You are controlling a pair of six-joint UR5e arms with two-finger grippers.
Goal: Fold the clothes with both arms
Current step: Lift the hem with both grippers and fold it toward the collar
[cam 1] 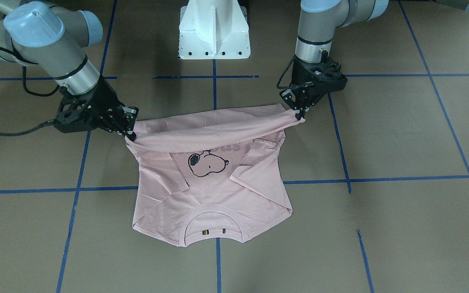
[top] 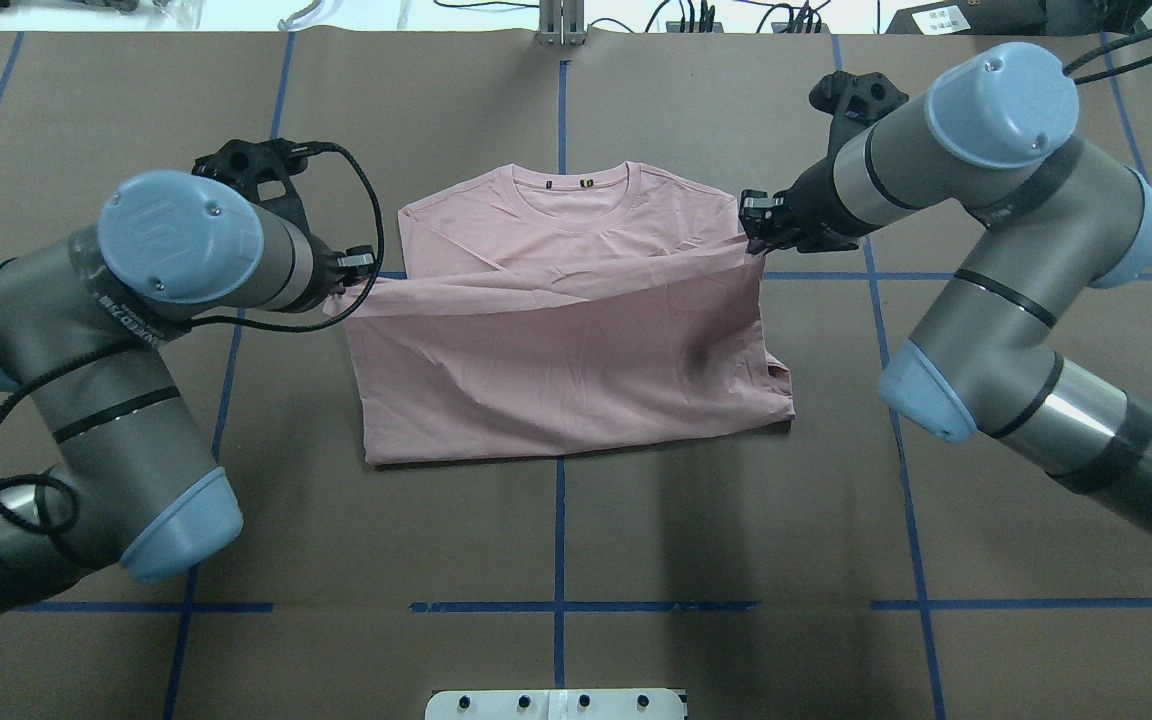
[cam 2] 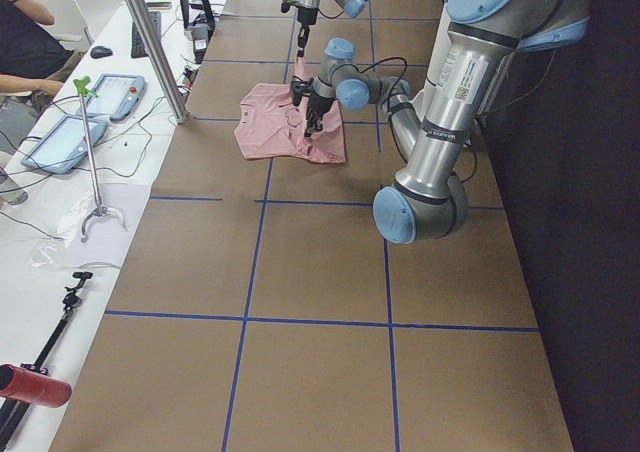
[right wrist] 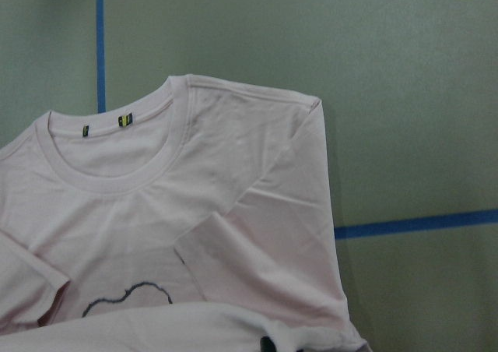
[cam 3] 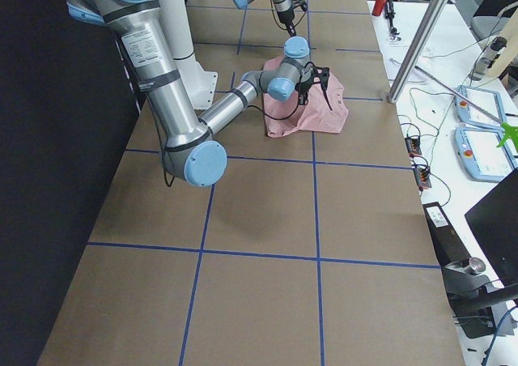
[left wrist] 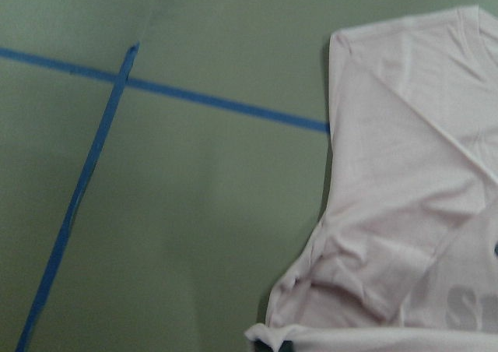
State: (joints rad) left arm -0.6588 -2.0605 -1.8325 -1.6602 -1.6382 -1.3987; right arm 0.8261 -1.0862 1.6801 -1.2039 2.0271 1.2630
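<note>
The brown surface [top: 696, 540] is marked into squares by blue tape lines [top: 558, 530]. A pale pink T-shirt [cam 1: 218, 195] lies near its middle, collar end flat on the surface and away from the robot, hem end raised off it. The white pedestal [cam 1: 214, 32] stands at the robot's edge

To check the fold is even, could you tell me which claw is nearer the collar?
The right claw; the left claw grips the pink T-shirt farther from its collar.
</note>
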